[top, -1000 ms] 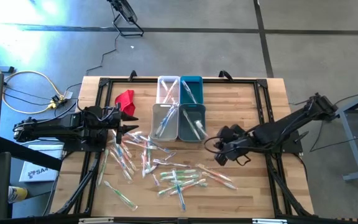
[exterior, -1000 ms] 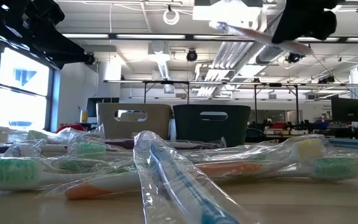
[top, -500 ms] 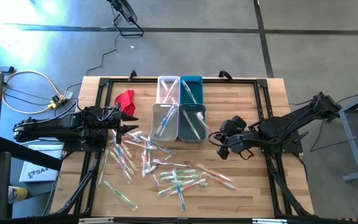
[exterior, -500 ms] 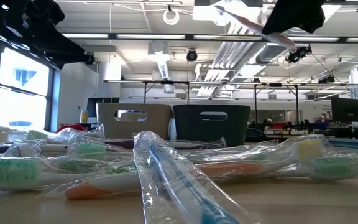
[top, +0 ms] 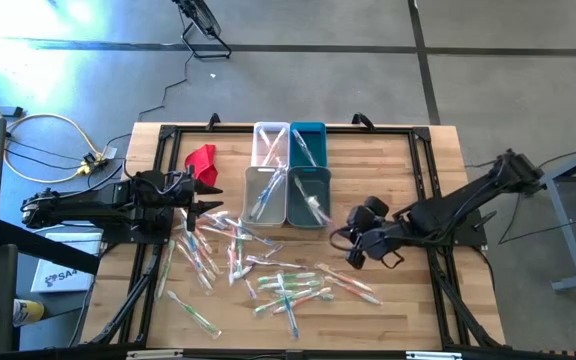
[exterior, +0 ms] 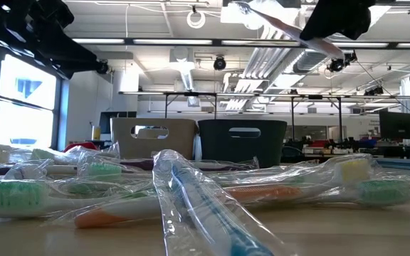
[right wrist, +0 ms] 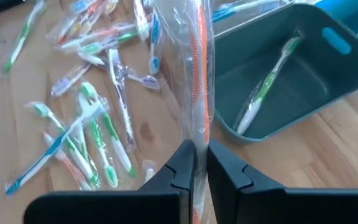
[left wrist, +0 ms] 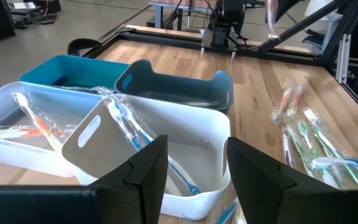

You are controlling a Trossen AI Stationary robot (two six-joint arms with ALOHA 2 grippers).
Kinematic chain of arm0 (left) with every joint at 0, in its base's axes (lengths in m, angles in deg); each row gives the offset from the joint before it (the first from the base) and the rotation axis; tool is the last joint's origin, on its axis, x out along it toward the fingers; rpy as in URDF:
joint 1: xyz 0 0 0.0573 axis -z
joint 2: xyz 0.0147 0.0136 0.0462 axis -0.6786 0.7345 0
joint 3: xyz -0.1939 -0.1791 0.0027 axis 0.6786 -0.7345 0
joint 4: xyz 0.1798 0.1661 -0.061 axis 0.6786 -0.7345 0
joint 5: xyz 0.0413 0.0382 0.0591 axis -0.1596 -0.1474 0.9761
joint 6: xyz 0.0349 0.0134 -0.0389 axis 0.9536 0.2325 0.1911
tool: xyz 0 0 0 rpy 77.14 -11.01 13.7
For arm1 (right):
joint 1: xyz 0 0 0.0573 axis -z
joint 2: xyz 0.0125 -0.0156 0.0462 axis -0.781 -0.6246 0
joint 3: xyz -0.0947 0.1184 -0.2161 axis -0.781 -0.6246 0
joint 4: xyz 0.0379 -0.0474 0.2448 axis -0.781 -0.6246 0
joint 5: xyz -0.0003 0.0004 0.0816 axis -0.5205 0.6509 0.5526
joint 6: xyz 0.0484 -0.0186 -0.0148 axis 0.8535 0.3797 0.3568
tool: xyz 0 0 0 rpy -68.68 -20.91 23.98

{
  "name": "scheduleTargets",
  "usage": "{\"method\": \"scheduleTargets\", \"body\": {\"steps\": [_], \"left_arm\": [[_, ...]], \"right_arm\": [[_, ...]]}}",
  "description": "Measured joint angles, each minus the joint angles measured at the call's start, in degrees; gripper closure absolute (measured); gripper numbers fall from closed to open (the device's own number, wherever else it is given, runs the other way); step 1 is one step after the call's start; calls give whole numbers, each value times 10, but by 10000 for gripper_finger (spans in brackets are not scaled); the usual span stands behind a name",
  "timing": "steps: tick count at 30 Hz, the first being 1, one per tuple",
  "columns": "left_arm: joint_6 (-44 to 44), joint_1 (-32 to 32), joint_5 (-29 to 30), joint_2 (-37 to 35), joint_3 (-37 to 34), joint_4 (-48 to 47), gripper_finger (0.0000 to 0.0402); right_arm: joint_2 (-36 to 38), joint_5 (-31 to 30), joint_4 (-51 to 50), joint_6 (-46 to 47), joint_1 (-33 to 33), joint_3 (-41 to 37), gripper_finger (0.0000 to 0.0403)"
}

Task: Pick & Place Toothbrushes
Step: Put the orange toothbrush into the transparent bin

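- Toothbrushes (top: 268, 270): mostly loose in clear wrappers, scattered across the bench (top: 398, 300) in front of the bins; a few already lying inside the bins.
- One orange brush (right wrist: 199, 74) in its wrapper, pinched between the fingers of the right gripper (right wrist: 200, 163), hanging clear of the bench just beside the grey bin (right wrist: 291, 81).
- Right gripper pressed nearly together on that wrapper, holding near one end, most of the brush length sticking out past the fingertips.
- Grey bin holding one green brush (right wrist: 267, 84); white bin (left wrist: 185, 134) next to it holding a blue one; two more bins behind them, clear (top: 270, 143) and teal (top: 308, 140).
- Left gripper (top: 203, 208) partly open, holding nothing, waiting by the near edge of the heap, close to the white bin.
- Red cloth (top: 201, 158) off to the left side, apart from the heap.
- Likely step: carrying the held brush over a bin for release.
- Risk: slippery wrapper sliding out of the pinch, since the hold looks thin and far off centre.
- Risk: long free end catching the grey bin's rim on the way in, tipping the brush onto the bench instead.
- Risk: release too close to the rim leaving the brush propped across the wall, not inside.
- Risk: wrong bin, if sorting goes by colour; cannot tell the rule from here.
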Motion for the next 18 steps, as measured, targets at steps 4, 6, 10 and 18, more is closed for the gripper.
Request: {"method": "scheduleTargets", "body": {"steps": [4, 6, 10, 18], "left_arm": [[0, 0, 0, 0, 0, 6, 239], [-3, 0, 0, 0, 0, 10, 239], [-30, 0, 0, 0, 0, 24, 239], [-93, 0, 9, 0, 1, 34, 239]], "right_arm": [[-15, -3, 1, 9, -5, 0, 384], [-19, -9, 1, 10, -7, 0, 384], [-20, -13, 4, 10, -8, 0, 384], [-20, -15, 14, 9, -8, 0, 384]]}}
